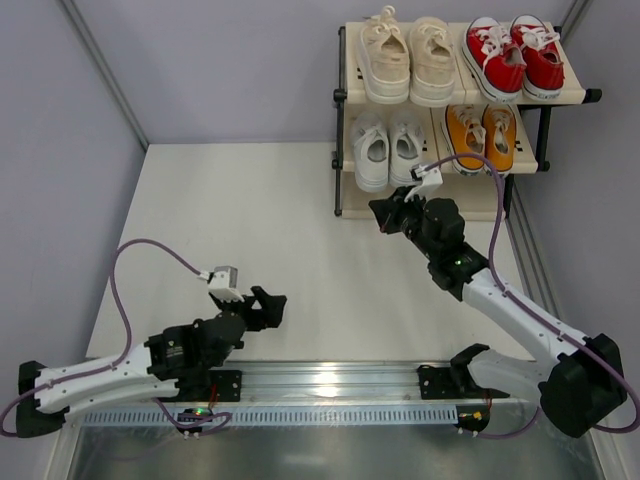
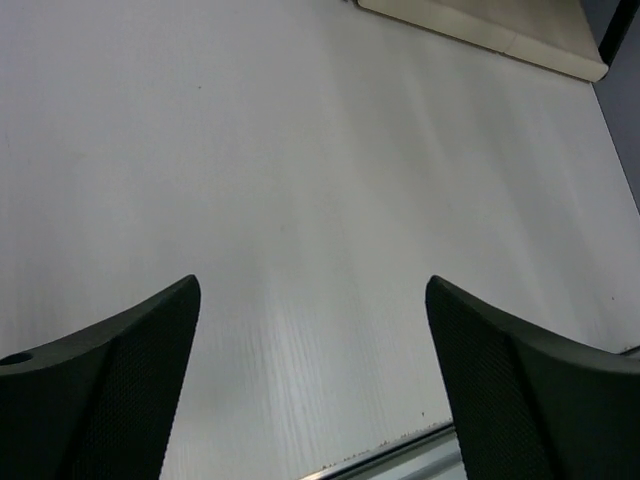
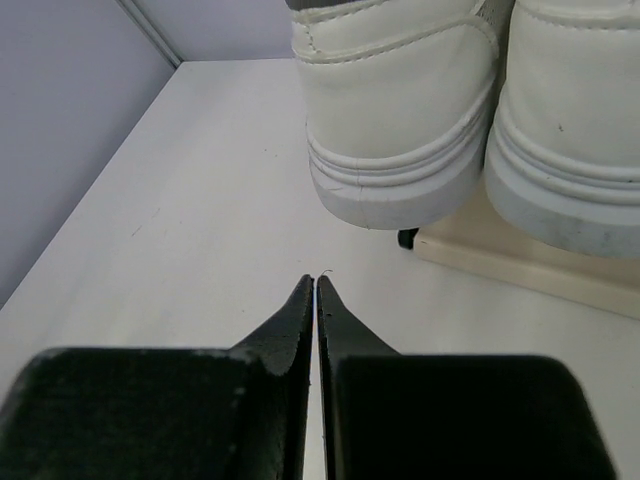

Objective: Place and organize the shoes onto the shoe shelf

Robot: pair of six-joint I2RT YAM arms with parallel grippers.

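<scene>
At the far right corner of the table [image 1: 250,250]: shoe shelf [image 1: 340,150], all four pairs on it. Top tier: cream-beige pair [image 1: 410,60] left, red pair [image 1: 515,55] right. Tier below: white pair [image 1: 388,148] left, orange-yellow pair [image 1: 482,135] right. Right gripper [image 1: 380,211] near the white heels, jaws pressed together, empty. Left gripper [image 1: 268,305] over bare table, jaws spread, empty.

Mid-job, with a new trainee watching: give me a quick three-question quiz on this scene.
1. True or false: the right claw is shut on nothing.
2. Which pair shares a tier with the white sneakers? A red sneakers, B orange-yellow sneakers, C cream-beige sneakers.
3. How many pairs sit on the shoe shelf?
Key: 1 true; 2 B; 3 four.
</scene>
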